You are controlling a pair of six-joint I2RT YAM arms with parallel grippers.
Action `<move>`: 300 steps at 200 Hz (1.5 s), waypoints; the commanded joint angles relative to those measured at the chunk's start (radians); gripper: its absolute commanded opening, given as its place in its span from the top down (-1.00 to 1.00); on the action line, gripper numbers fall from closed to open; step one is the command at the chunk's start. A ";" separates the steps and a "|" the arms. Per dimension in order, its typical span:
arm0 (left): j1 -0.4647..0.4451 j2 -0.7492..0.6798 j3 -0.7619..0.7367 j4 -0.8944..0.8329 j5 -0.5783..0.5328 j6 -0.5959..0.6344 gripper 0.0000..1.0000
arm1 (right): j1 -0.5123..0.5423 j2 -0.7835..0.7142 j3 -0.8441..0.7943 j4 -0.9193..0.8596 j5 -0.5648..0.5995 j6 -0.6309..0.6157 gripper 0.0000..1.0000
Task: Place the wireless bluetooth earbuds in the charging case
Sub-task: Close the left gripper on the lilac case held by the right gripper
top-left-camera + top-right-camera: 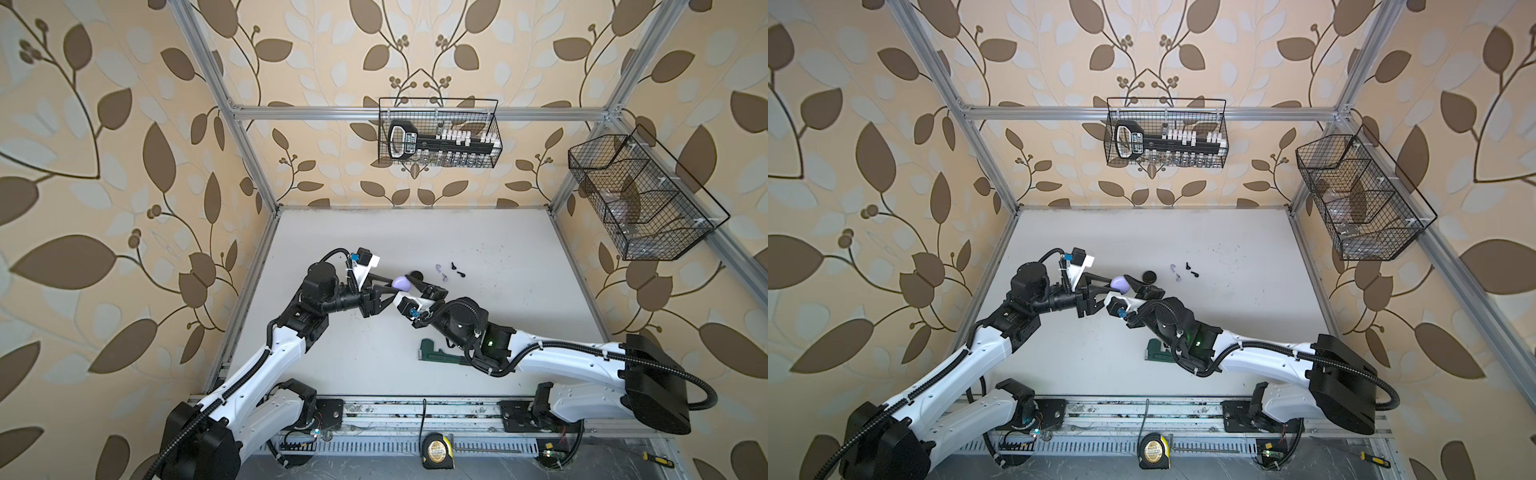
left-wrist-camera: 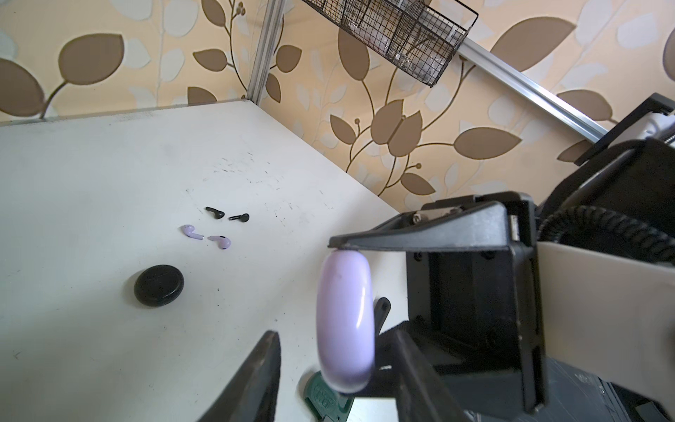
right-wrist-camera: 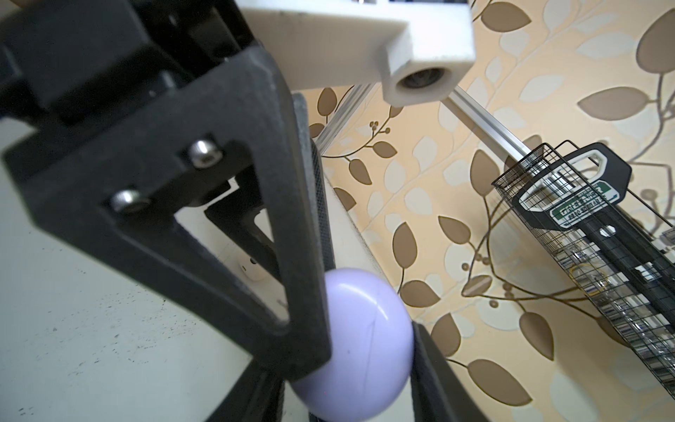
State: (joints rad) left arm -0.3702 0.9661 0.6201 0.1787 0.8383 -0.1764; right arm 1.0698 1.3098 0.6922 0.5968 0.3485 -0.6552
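A lavender charging case point(image 1: 401, 283) point(image 1: 1119, 283) hangs edge-up above the table between both grippers. My right gripper point(image 1: 410, 286) point(image 3: 343, 394) is shut on the case point(image 3: 365, 347). My left gripper point(image 1: 394, 287) point(image 2: 336, 350) has its jaws around the case point(image 2: 345, 321), and a gap shows beside one finger point(image 2: 263, 369). On the table beyond lie two lavender earbuds point(image 2: 191, 231) point(image 2: 221, 241) and two black earbuds point(image 2: 214, 212) point(image 2: 240, 217), close together. A shut black case point(image 2: 159, 285) point(image 1: 415, 275) rests near them.
A green tool point(image 1: 436, 353) point(image 2: 325, 398) lies on the table under the right arm. One wire basket point(image 1: 438, 133) hangs on the back wall and another point(image 1: 636, 199) on the right frame. A tape measure point(image 1: 436, 451) sits by the front rail.
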 commanded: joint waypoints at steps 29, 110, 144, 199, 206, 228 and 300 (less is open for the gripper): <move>-0.018 0.000 0.023 -0.001 0.039 0.038 0.01 | 0.004 0.007 0.021 0.037 0.000 -0.033 0.68; -0.030 0.020 0.038 -0.020 0.045 0.051 0.09 | 0.012 0.013 0.029 0.028 -0.010 -0.035 0.68; -0.036 0.033 0.047 -0.033 0.045 0.061 0.11 | 0.016 0.015 0.032 0.025 -0.008 -0.041 0.68; -0.044 0.029 0.047 -0.041 0.041 0.069 0.43 | 0.020 0.012 0.029 0.029 -0.006 -0.040 0.68; -0.045 0.029 0.047 -0.039 0.039 0.070 0.48 | 0.021 0.012 0.027 0.029 -0.008 -0.040 0.68; -0.048 0.033 0.047 -0.038 0.040 0.077 0.64 | 0.025 0.016 0.029 0.026 -0.011 -0.037 0.68; -0.052 -0.013 0.009 0.000 0.004 0.102 1.00 | 0.032 -0.063 -0.001 -0.034 -0.074 0.046 -0.21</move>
State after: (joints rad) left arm -0.4072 0.9928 0.6357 0.1268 0.8345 -0.1280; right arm 1.0866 1.3113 0.6926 0.5632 0.3485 -0.6647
